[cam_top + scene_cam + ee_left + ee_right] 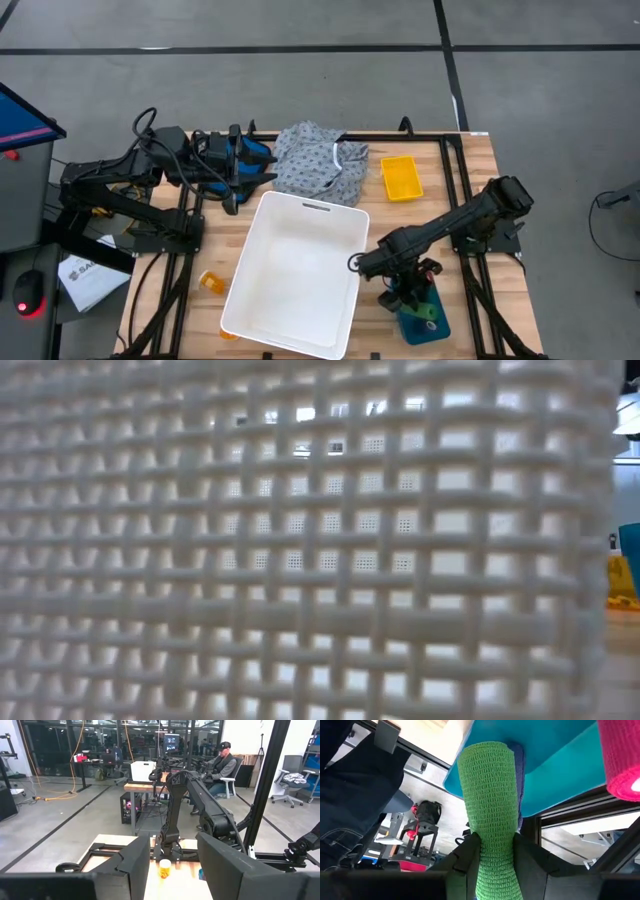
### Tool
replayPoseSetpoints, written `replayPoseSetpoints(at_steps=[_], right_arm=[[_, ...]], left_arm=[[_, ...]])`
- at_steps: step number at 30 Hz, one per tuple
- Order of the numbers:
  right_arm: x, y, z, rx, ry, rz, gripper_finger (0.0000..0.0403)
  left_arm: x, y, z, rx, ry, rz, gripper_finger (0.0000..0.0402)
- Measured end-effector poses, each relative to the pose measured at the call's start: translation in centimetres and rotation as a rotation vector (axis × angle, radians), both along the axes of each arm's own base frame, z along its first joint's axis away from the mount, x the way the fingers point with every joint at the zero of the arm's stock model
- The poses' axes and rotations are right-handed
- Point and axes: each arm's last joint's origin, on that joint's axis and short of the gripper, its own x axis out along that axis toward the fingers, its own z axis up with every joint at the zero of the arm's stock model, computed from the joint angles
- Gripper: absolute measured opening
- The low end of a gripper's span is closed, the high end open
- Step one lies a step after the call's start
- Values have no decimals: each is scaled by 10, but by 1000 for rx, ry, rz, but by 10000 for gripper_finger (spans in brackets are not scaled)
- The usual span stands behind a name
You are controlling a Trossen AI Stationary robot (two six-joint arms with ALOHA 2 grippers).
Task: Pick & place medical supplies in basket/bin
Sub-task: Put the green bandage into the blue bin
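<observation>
My right gripper (403, 295) (495, 840) hangs over the teal tray (425, 325) at the table's near right, shut on a green roll (487, 785). A blue roll (519, 760) lies beside the green one on the tray, and a red-pink roll (620, 760) is close by. The grey-white dotted garment (320, 160) lies on the far part of the table. Two orange pill bottles (212, 282) (228, 333) lie left of the white basket (295, 270). My left gripper (240, 165) (172, 865) is held high at the far left, open, with nothing between its fingers. My right gripper pinches the green roll between its two fingers, on the roll's two sides near the end closest to the wrist (495, 862). The fingers slant downward and lie along the roll. The roll reaches out ahead of them over the teal tray (555, 775). Whether it rests there I cannot tell.
The white woven basket (300, 540) stands mid-table and fills the low view. A yellow tray (400, 178) sits at the far right, next to the garment. A person (222, 765) sits at a desk in the room beyond the table.
</observation>
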Motion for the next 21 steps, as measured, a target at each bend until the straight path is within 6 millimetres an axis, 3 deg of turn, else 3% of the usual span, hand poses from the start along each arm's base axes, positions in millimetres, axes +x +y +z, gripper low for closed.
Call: replayPoseSetpoints(at_steps=[13, 21], right_arm=[[-8, 6, 2, -6, 57, 18, 106], [-8, 6, 2, -10, 64, 12, 149]], left_arm=[[0, 0, 0, -1, 0, 0, 155], [0, 0, 0, -7, -1, 0, 155]])
